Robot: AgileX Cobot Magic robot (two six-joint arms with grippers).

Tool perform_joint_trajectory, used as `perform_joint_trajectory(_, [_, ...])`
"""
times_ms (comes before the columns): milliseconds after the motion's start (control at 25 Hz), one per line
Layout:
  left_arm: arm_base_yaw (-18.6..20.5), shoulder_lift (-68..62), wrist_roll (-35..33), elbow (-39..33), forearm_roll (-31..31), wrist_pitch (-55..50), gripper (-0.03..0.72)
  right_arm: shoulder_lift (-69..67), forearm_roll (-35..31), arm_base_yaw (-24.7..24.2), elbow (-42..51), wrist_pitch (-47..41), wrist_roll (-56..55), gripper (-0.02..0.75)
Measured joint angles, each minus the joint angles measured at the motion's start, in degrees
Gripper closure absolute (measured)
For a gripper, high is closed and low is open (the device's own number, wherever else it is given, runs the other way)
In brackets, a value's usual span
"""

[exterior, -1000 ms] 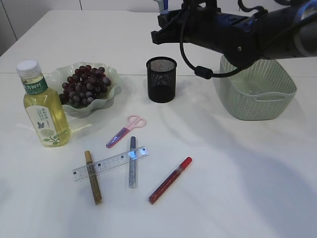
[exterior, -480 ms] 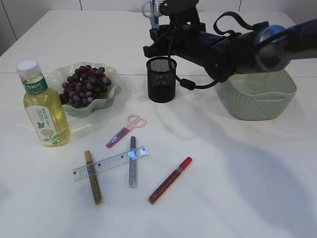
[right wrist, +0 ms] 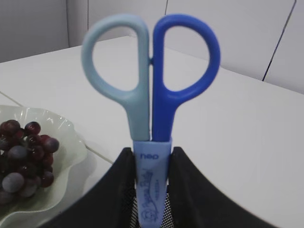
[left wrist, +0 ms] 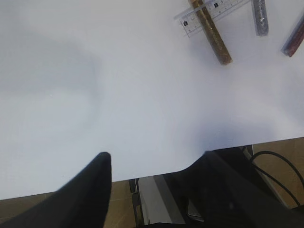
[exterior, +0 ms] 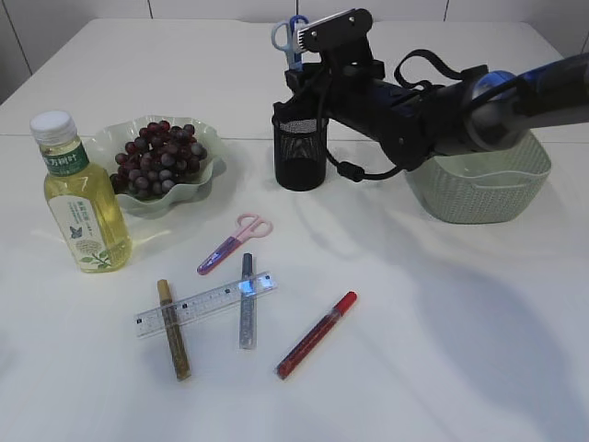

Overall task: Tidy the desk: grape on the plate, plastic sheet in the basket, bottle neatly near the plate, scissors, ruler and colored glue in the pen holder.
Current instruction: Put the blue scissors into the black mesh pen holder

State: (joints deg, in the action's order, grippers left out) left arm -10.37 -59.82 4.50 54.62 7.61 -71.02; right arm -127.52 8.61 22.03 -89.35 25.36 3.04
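The right arm (exterior: pixel 433 110) reaches in from the right edge of the exterior view, stretched nearly level across the green basket (exterior: pixel 479 180), its wrist ending over the black mesh pen holder (exterior: pixel 299 147). The right gripper (right wrist: pixel 151 164) has its jaws clenched on the pale blue sheath of the blue scissors (right wrist: pixel 151 90), one black jaw pressing each side; the two finger loops stand upright above the jaws, light blue to one side and dark blue to the other. Directly below the jaws lies the mesh rim of the pen holder, and the sheath tip points down into it. Off to one side of the jaws and lower sits the plate (exterior: pixel 207 166) piled with dark grapes (exterior: pixel 156 157).

The left gripper (left wrist: pixel 154 185) hovers over the near edge of the tabletop (exterior: pixel 442 341), its dark jaws spread apart and grasping nothing. Ahead of those jaws, well apart from them, lie the gold glue pen (left wrist: pixel 210 31) crossing the clear ruler (left wrist: pixel 213 10), the silver glue pen (left wrist: pixel 260 19) and the red glue pen (left wrist: pixel 293 38).

The tabletop is plain white. On it also stand the bottle (exterior: pixel 81 198) of yellow liquid just beside the plate, and the small pink scissors (exterior: pixel 235 242) near the ruler. Behind the tabletop run pale wall panels with dark seams, and beneath its near edge show brown floor and cables
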Motion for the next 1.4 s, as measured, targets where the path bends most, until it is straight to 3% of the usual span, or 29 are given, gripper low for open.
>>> perform_joint_trajectory(1400, [0.0, 0.0, 0.0, 0.0, -2.7, 0.0, 0.253, -3.9, -2.4, -1.1, -3.4, -0.1, 0.2, 0.538])
